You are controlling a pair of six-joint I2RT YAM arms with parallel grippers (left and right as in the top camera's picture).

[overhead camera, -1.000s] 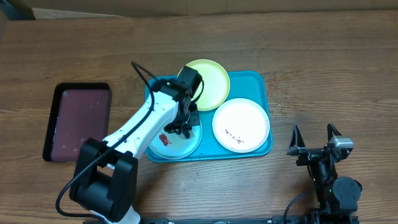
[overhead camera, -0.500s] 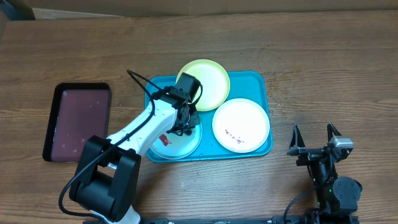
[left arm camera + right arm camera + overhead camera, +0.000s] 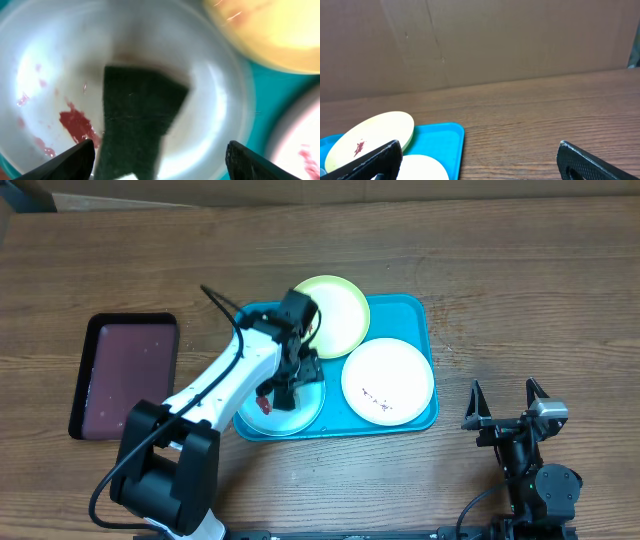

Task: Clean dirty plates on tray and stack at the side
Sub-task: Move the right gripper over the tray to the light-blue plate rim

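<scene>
I count three plates, all on the one tray [image 3: 412,315]: the yellow plate [image 3: 340,310] at the far side, the white plate [image 3: 395,370] in the near right corner and the mint plate [image 3: 220,115] in the near left corner. There is one dark green pad [image 3: 137,120], one black tray [image 3: 125,375] and my two arms. The left claw [image 3: 160,146] hangs low over the mint plate with its fingers spread wide at the bottom corners of the wrist view. The pad lies flat on the plate between them. The right finger is well clear of it; I cannot tell whether the left finger touches its edge. Red smears [image 3: 75,125] sit on the mint plate beside the pad, a few marks show on the white plate, and one spot shows on the yellow plate. The yellow plate overhangs the tray's far rim. The white plate lies close to the right rim, and the mint plate reaches the near rim. The right claw [image 3: 505,402] sits spread apart and holds nothing, well to the right of the tray, with a strip of bare table [image 3: 520,280] between them. The black tray lies well left of the tray, and my left arm [image 3: 215,385] crosses the gap between them. A broad band of wood runs along the far side.
</scene>
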